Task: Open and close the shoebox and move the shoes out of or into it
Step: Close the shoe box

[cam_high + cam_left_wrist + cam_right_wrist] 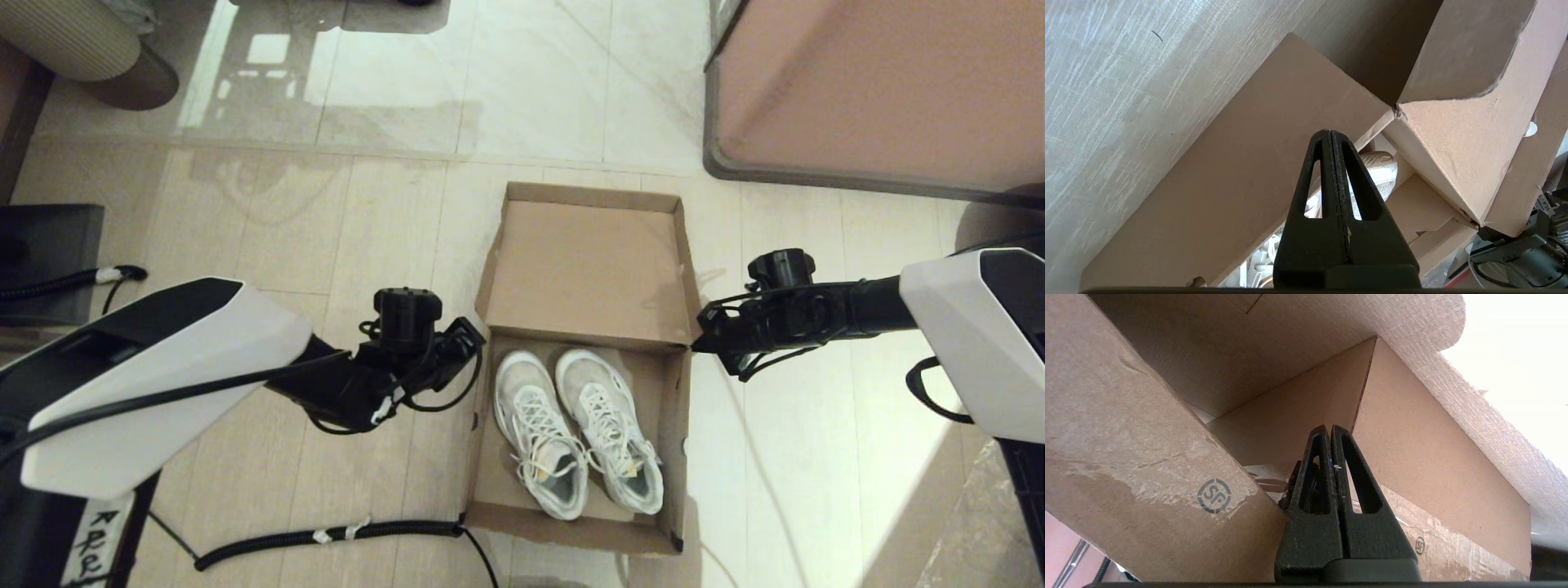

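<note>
The brown cardboard shoebox (571, 532) stands open on the floor, its lid (588, 269) flipped back on the far side. The white lace-up shoes (580, 429) lie side by side inside, toes toward the hinge. My left gripper (476, 336) is shut and empty, just outside the box's left wall near the hinge. In the left wrist view that gripper (1331, 132) points over the wall (1229, 183) toward a shoe toe (1382, 171). My right gripper (696, 345) is shut and empty at the right hinge corner. The right wrist view shows it (1329, 428) close to the lid's side flap (1433, 457).
A large pinkish cabinet (882, 82) with a grey rim stands far right. A black corrugated cable (326, 535) crosses the floor near the box's front left corner. A dark block (49, 253) sits at the left edge and a ribbed round object (82, 41) at the top left.
</note>
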